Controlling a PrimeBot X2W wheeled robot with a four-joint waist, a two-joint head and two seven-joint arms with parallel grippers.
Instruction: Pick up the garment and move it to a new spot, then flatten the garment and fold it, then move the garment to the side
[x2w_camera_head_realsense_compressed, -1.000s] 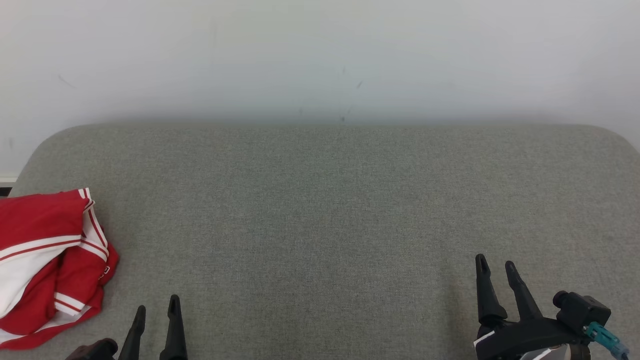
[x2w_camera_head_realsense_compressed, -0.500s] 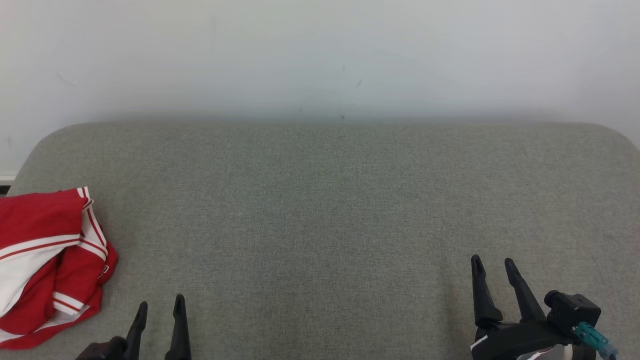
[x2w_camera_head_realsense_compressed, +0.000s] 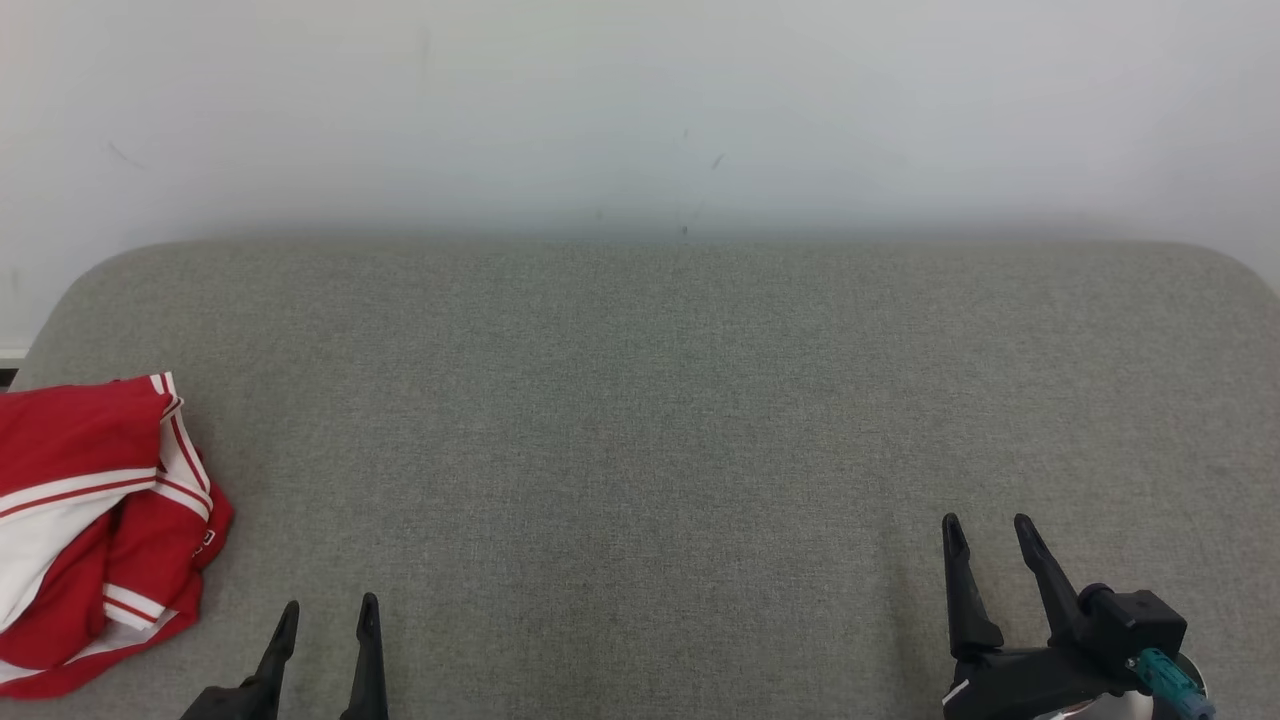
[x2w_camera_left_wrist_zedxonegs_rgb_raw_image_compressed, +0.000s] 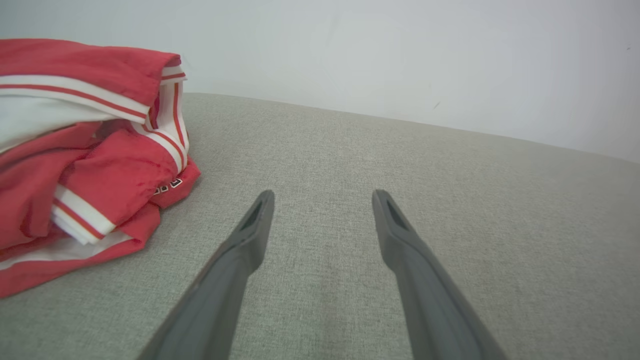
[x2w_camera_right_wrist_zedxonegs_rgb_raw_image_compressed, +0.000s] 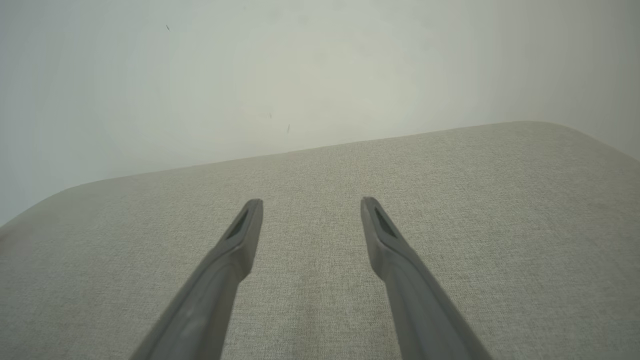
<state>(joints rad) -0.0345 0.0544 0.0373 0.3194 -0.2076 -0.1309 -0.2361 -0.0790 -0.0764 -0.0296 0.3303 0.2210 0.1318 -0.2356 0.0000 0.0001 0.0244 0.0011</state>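
Garment lies bunched, red/white, at far left edge of bench. My left claw is near it on its right, spread, holding nothing. My right claw is well apart at lower right, also spread, holding nothing.

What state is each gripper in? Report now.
Left gripper: open, holding nothing, garment lies apart to its left.
Right gripper: open, holding nothing.

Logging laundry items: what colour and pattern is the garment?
Red garment with white panels and red-and-white stripe trim; clearest in the left wrist view.
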